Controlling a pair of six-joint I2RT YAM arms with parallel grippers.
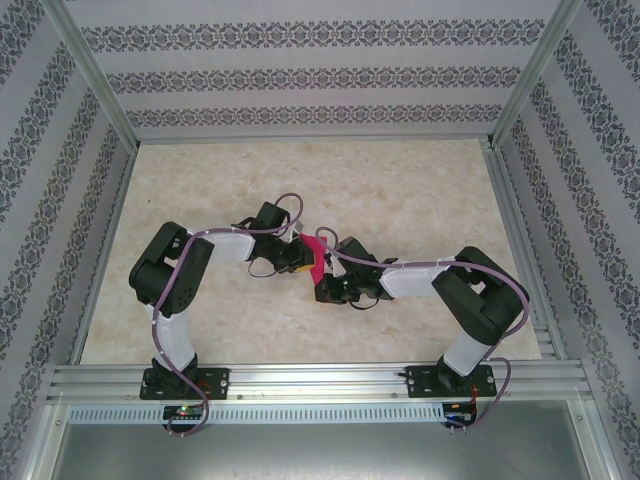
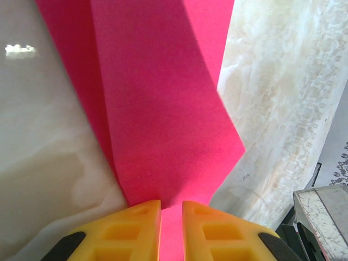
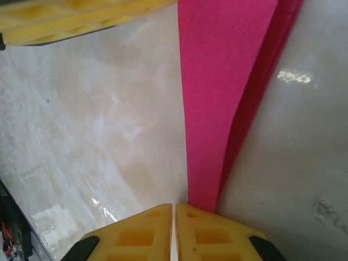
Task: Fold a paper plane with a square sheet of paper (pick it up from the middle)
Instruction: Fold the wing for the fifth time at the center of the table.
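The magenta-pink sheet of paper (image 1: 316, 258) is folded lengthwise into a narrow layered strip and lies on the middle of the table. My left gripper (image 1: 302, 256) is part open at its tapered end. In the left wrist view the paper (image 2: 163, 109) fans away from the left gripper (image 2: 171, 209), and pink shows in the gap between the yellow fingers. My right gripper (image 1: 326, 284) is at the strip's other end. In the right wrist view the right gripper (image 3: 174, 209) has its jaws together, and the paper (image 3: 223, 81) ends behind the right fingertip (image 3: 206, 217), beside the seam.
The marble-look table (image 1: 400, 190) is bare around the arms. Patterned walls and aluminium posts (image 1: 95, 80) fence in three sides, and a metal rail (image 1: 320, 378) runs along the near edge. A yellow finger of the left gripper (image 3: 81, 16) crosses the top of the right wrist view.
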